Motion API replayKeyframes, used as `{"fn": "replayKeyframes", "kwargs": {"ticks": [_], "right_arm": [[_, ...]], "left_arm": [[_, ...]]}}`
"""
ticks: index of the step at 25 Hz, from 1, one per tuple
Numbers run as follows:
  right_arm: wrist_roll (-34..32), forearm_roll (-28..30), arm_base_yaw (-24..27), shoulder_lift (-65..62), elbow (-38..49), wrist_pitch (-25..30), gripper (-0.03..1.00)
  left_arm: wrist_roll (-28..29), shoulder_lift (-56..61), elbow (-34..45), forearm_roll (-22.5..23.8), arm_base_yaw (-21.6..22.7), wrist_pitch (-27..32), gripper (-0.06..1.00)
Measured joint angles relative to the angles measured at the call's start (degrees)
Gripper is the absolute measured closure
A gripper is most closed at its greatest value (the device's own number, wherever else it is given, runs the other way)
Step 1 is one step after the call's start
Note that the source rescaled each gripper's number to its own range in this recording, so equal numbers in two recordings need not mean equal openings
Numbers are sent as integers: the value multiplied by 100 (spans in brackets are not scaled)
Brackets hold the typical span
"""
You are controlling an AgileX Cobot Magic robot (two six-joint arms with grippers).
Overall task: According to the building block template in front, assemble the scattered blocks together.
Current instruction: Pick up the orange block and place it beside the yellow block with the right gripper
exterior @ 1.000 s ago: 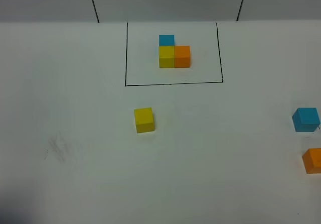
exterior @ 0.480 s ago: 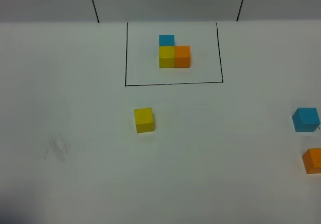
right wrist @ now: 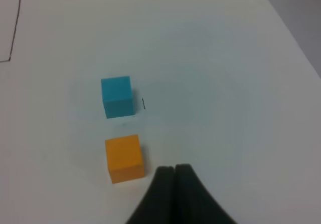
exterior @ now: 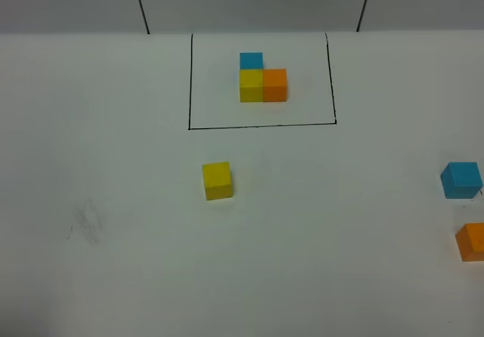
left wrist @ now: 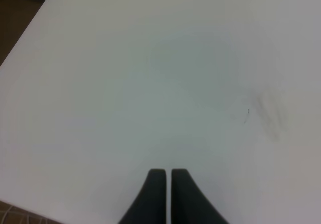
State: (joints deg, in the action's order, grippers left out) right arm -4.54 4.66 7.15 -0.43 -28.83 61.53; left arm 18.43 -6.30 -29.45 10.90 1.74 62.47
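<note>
Matte orange cube (right wrist: 125, 157) just beside right hand (right wrist: 174, 169), pinched together, empty | blue cube (right wrist: 118, 96) past it | yellow cube (exterior: 217, 180), framed template cluster (exterior: 262, 82) well apart | left hand (left wrist: 168, 173) pinched together too | smooth white tabletop (exterior: 340, 269).

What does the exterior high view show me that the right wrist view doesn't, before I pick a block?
Only the exterior high view: the building block template inside its black frame, and the loose yellow cube in front of it. Only the right wrist view: the right pincer, shut, its tips near the orange cube. Both: the blue cube and the orange cube, set apart. The exterior high view cuts the orange one at its edge, and the wrist view catches a frame corner.
</note>
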Motion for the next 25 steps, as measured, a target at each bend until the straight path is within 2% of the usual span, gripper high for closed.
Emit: {"fn": "replayKeyframes", "kwargs": {"ticks": [7,25], "right_arm": [[0,0,0,0,0,0,97],[0,0,0,0,0,0,97]], "left_arm": [[-45,642,0,0,0,0,94],[-133,661,0,-22,0,0,94]]}}
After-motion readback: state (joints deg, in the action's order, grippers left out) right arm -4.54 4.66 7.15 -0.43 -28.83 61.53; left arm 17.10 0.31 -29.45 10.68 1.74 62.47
